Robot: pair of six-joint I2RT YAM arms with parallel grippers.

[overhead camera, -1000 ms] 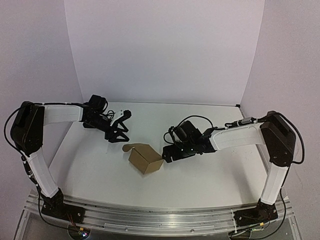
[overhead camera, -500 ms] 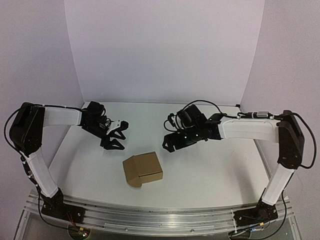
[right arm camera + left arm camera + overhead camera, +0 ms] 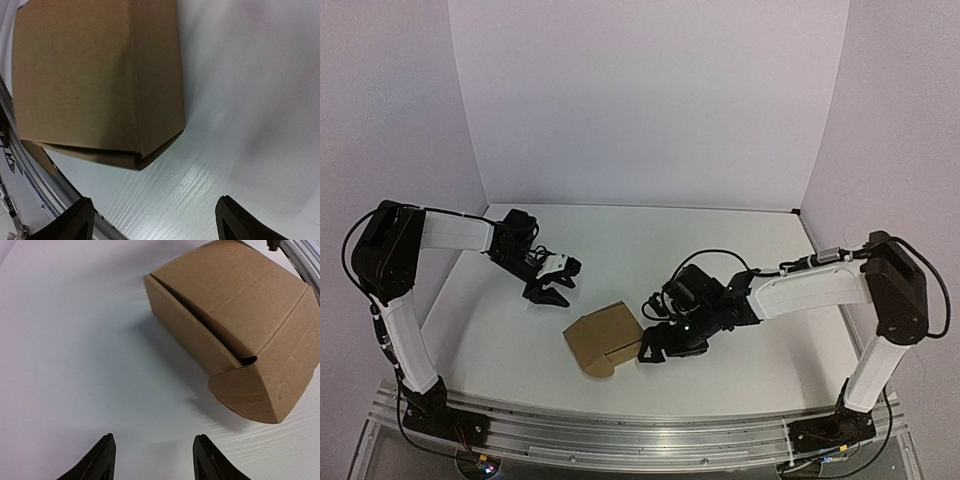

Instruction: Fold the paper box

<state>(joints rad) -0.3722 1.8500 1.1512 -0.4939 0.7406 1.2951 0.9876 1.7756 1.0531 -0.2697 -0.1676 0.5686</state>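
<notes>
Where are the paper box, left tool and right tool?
paper box (image 3: 605, 336), top external view, on its top face.
left tool (image 3: 153, 442), left wrist view, midway between its fingertips.
right tool (image 3: 155, 200), right wrist view, midway between its fingertips.

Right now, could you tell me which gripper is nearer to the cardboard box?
Right. The right gripper sits close beside the cardboard box, at its right edge; the left gripper hangs farther off, beyond its far-left corner, with bare table between.
</notes>
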